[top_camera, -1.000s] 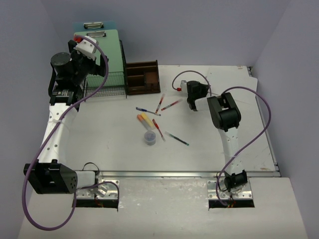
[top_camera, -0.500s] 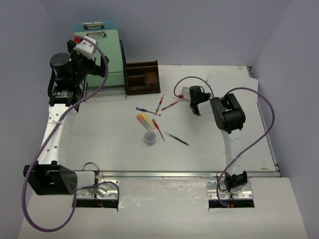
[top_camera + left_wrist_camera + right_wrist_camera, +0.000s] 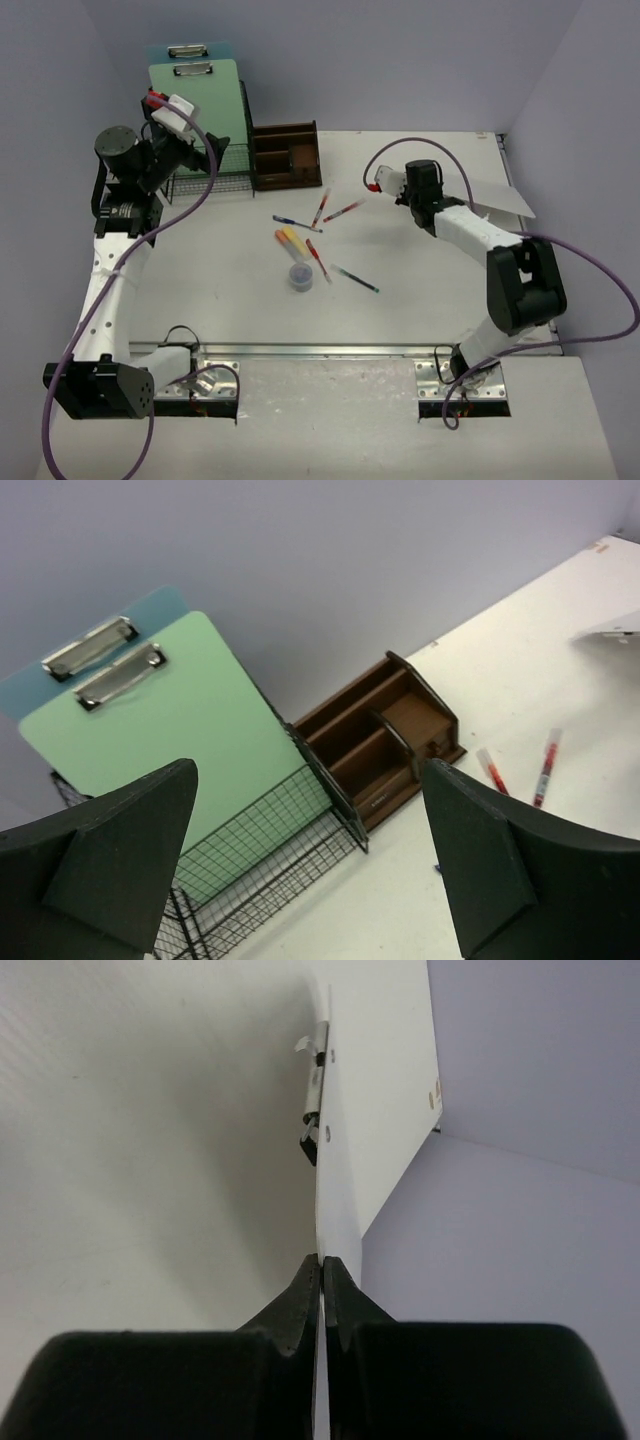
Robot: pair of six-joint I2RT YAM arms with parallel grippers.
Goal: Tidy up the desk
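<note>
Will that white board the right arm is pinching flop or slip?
Probably stiff: the white clipboard looks straight and flat though held at one edge. It is thin, so likely light. Its smooth face could slip, as the jaws of the right gripper pinch only a narrow strip.

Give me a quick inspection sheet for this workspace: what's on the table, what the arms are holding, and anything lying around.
Surface: white desk, metal rail along its near edge.
Job's things: green clipboard and blue clipboard standing in the wire rack; brown organiser beside it; white clipboard tilted up at the right.
Clutter: several pens scattered mid-desk, with a small round container among them.
Jaws: left jaws open, empty, near the wire rack; right jaws shut on the white clipboard's edge.
Cables: a purple cable loops along each arm.
Surroundings: lavender-grey walls.
</note>
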